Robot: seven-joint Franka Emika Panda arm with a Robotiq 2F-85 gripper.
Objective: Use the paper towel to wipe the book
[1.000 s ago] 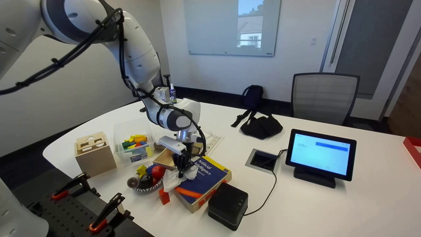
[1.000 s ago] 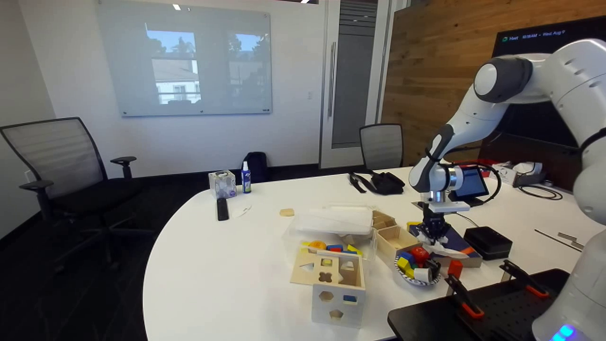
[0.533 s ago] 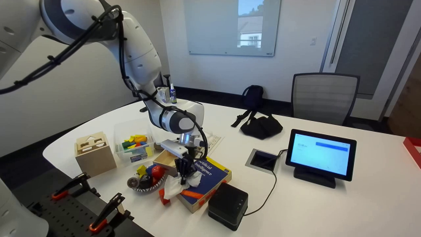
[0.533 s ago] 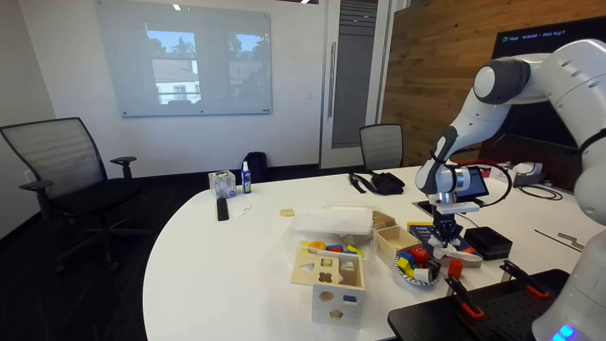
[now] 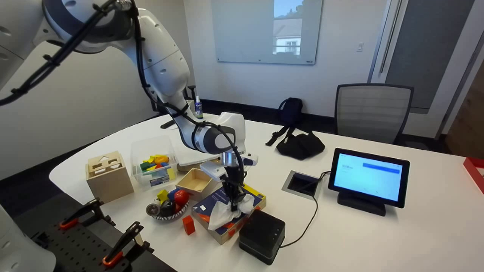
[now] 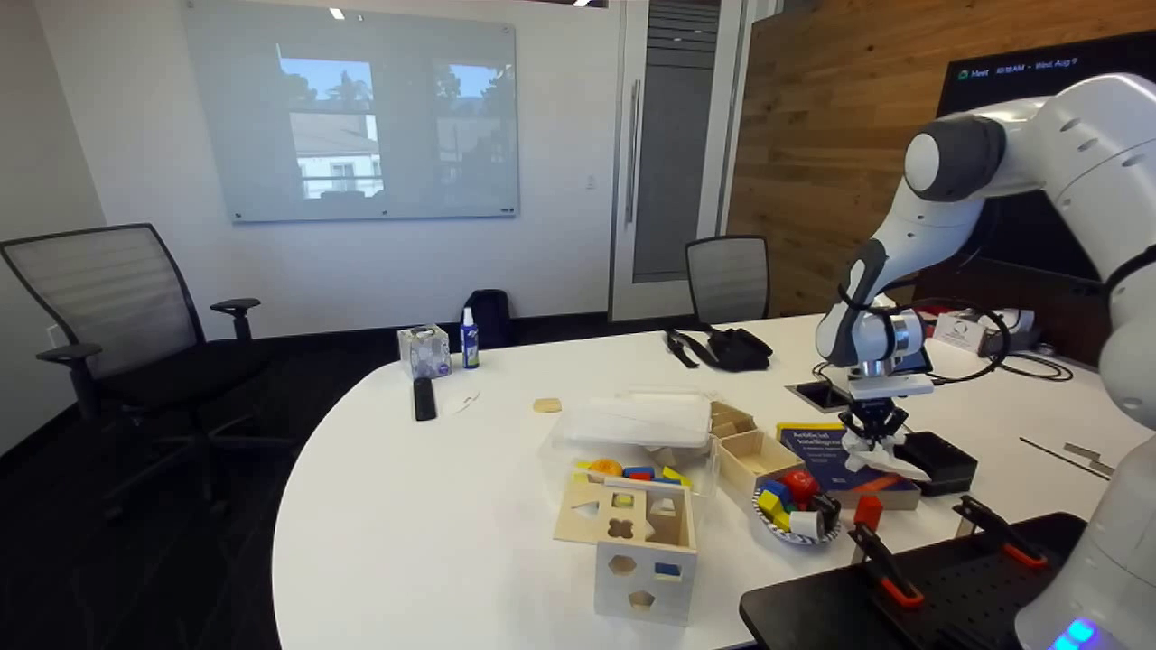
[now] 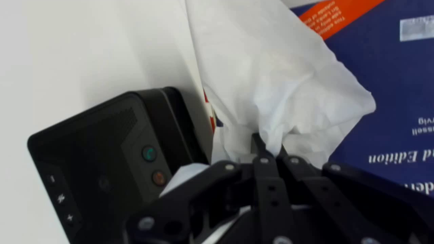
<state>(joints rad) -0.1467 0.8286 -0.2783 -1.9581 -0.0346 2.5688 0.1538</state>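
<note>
Book (image 6: 826,471): dark blue cover, yellow strip, orange-red band. Paper towel (image 7: 281,84): plain white. Hand (image 5: 234,207): black. Surface (image 6: 406,524): white. Bowl (image 5: 174,216): dark-and-white striped. Block (image 5: 188,225): red. Box (image 7: 98,162): black, green and orange button marks. Tablet (image 5: 368,175): black frame, light blue screen.

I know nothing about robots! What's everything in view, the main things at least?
book: one, dark blue, on white table
paper towel: one, white, over book
button box: one, black, beside book
tablet: one, black, on table
loose block: one, red, near book
toy bowl: one, striped, near book
small boxes: two, tan, near book
bin: one, clear, on table
shape sorter: one, tan, beside bin
bag: one, black, on table
spray bottle: one, blue, on table
tissue box: one, patterned, on table
chairs: two, dark, near table
whiteboard: one, pale, on wall
robot arm: one, white, above table
gripper: one, black, holding paper towel
</note>
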